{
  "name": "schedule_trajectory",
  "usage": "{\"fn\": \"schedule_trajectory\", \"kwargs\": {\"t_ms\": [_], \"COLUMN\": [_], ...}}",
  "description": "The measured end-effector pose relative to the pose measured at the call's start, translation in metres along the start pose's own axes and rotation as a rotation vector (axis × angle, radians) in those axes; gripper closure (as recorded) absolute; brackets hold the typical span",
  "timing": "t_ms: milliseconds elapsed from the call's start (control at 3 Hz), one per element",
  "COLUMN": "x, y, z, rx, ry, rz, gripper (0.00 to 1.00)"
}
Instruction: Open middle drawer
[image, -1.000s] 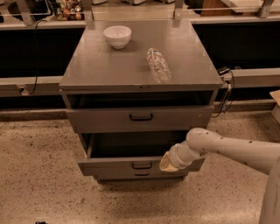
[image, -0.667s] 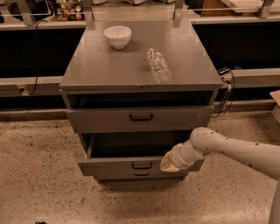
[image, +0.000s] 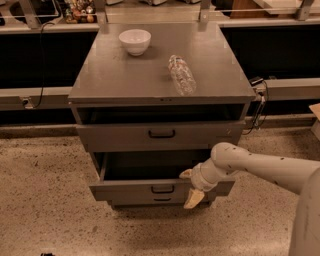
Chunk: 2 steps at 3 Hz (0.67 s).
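Observation:
The grey cabinet (image: 125, 80) has three drawers. The middle drawer (image: 135, 190) stands pulled out towards me, with its dark tray showing behind the front panel and its small black handle (image: 162, 189) at the centre. My gripper (image: 190, 187) is at that front panel, just right of the handle. Its fingers are spread, one fingertip (image: 186, 174) above the panel's top edge and the other (image: 194, 199) low in front of the panel. The white arm (image: 260, 170) comes in from the right.
The upper drawer (image: 115, 136) with its handle (image: 161, 133) sits slightly out. The bottom drawer handle (image: 162, 199) shows below. A white bowl (image: 134, 41) and a lying clear bottle (image: 182, 75) rest on the cabinet top. There is speckled floor to the left and a cable (image: 259, 107) to the right.
The arm and gripper have hardly shifted at the drawer front. The middle drawer stands as far out as before.

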<state>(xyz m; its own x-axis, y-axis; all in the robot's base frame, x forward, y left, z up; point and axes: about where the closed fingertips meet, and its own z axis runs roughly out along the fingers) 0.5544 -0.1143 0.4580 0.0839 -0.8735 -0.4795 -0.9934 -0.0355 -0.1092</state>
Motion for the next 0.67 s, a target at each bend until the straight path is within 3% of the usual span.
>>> {"fn": "schedule_trajectory", "kwargs": {"t_ms": [333,667], "x": [0.005,0.016], "y": [-0.003,-0.01], "z": [0.007,0.012], "rx": [-0.027,-0.025], "ry": [0.043,0.085], "rz": [0.019,0.043], "gripper": [0.0,0.0]}}
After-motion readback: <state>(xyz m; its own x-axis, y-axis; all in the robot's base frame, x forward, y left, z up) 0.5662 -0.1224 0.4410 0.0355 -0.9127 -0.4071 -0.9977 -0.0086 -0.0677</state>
